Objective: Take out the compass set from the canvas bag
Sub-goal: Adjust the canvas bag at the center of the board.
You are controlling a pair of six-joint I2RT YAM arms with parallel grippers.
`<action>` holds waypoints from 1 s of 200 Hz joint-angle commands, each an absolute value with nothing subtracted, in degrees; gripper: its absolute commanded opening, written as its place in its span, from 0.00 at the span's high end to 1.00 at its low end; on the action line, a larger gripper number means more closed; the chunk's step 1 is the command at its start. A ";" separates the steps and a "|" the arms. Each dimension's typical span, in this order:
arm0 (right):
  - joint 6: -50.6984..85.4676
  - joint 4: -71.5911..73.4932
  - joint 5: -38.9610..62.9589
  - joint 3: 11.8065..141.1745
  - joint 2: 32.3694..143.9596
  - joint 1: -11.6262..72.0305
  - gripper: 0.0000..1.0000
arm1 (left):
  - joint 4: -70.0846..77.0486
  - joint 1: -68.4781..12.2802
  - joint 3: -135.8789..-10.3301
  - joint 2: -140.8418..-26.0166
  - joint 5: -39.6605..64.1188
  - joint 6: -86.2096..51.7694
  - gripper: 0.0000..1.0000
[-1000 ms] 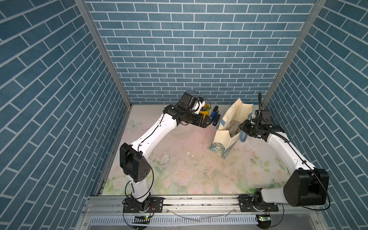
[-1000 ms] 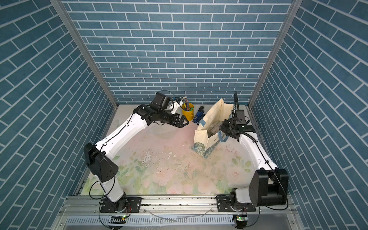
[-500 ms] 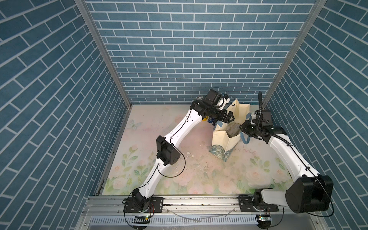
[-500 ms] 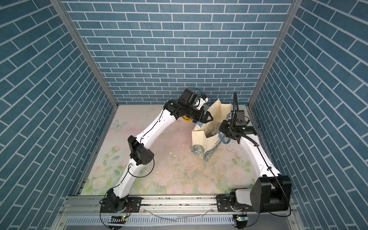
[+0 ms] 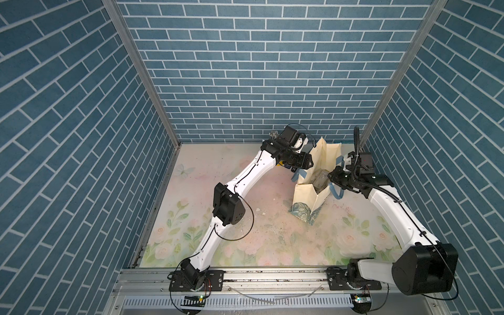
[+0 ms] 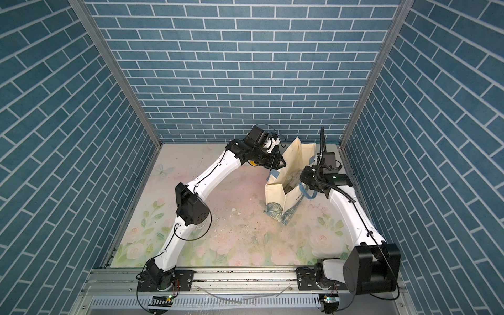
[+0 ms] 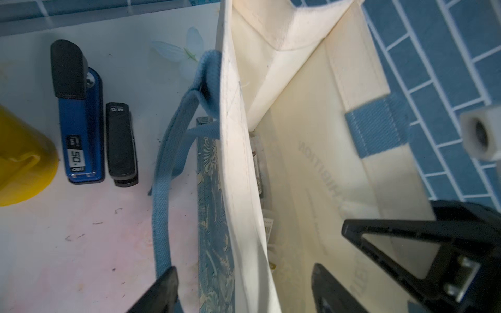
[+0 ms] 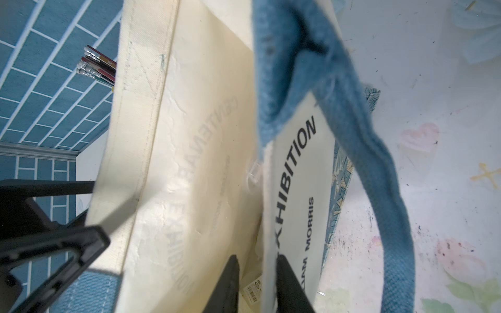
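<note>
The cream canvas bag (image 5: 305,196) (image 6: 275,193) stands mouth up at the back right of the table, with blue straps hanging down both sides. My left gripper (image 7: 244,284) (image 5: 300,167) is open astride the bag's left wall (image 7: 238,162), one finger outside and one inside. My right gripper (image 8: 256,260) (image 5: 331,177) is astride the right wall (image 8: 295,173), its jaws narrowly open. The outer finger lies against the cloth and a small gap shows at the inner one. A pale wrapped pack (image 5: 319,178) with a barcode label (image 8: 252,291) lies deep inside. I cannot tell whether it is the compass set.
Left of the bag stand a yellow pencil cup (image 7: 21,157), a blue stapler (image 7: 81,130) and a black stapler (image 7: 120,146). Pencils (image 8: 97,65) stick up beyond the bag. The back wall and the right wall are close to the bag.
My left arm swung from beside the pencil cup over to the bag's left wall, and its jaws narrowed. The right gripper stayed at the right wall and closed further.
</note>
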State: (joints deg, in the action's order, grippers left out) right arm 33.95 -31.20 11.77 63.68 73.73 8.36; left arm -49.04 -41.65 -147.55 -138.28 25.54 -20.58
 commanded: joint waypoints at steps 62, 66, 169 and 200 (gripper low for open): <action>32.17 -30.18 15.73 62.27 71.74 9.12 0.77 | -48.82 -42.29 -147.28 -137.51 26.58 -19.74 0.77; 32.17 -30.31 15.73 62.23 71.61 9.21 0.77 | -49.41 -42.32 -147.36 -137.35 26.22 -19.41 0.79; 35.06 -31.76 13.54 65.13 71.19 20.26 0.83 | -51.13 -40.67 -128.80 -115.40 17.83 -13.87 1.00; 37.87 -27.60 12.84 65.45 74.61 25.73 0.84 | -50.56 -37.32 -119.28 -106.49 17.04 -11.90 1.00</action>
